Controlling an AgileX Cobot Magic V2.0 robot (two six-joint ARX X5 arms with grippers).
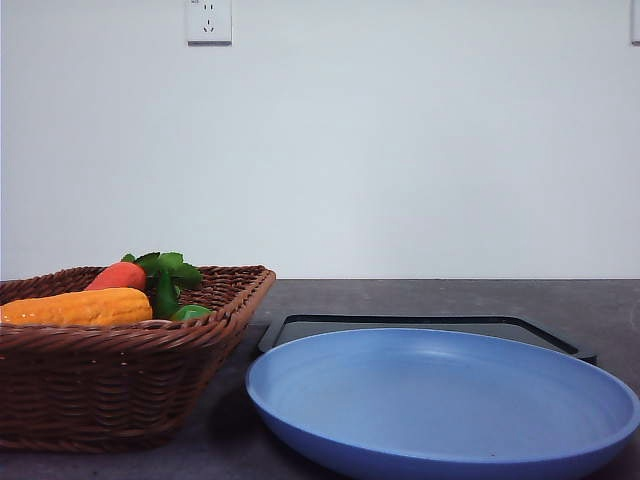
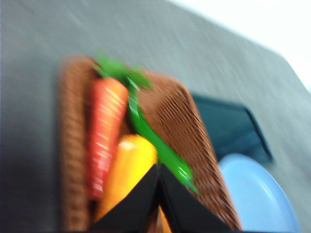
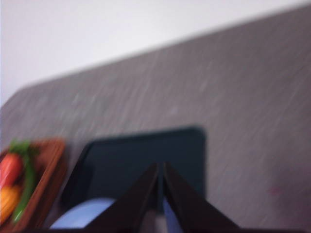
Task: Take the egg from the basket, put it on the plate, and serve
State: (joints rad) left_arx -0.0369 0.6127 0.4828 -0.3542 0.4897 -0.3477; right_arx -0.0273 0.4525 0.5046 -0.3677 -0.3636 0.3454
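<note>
The dark brown wicker basket (image 1: 100,385) stands at the front left of the table, and the egg is hidden from me. The light-blue plate (image 1: 440,400) lies bare at the front right. In the blurred left wrist view my left gripper (image 2: 159,170) hangs above the basket (image 2: 180,116), fingertips together with nothing between them. My right gripper (image 3: 160,167) is likewise shut, above the near edge of the black tray (image 3: 141,160), with the plate (image 3: 82,216) and the basket (image 3: 48,165) off to one side.
An orange carrot (image 1: 118,275), a yellow vegetable (image 1: 80,307) and green leaves (image 1: 165,270) lie in the basket. The flat black tray (image 1: 400,325) sits just behind the plate. A white wall with a socket (image 1: 208,20) closes the back.
</note>
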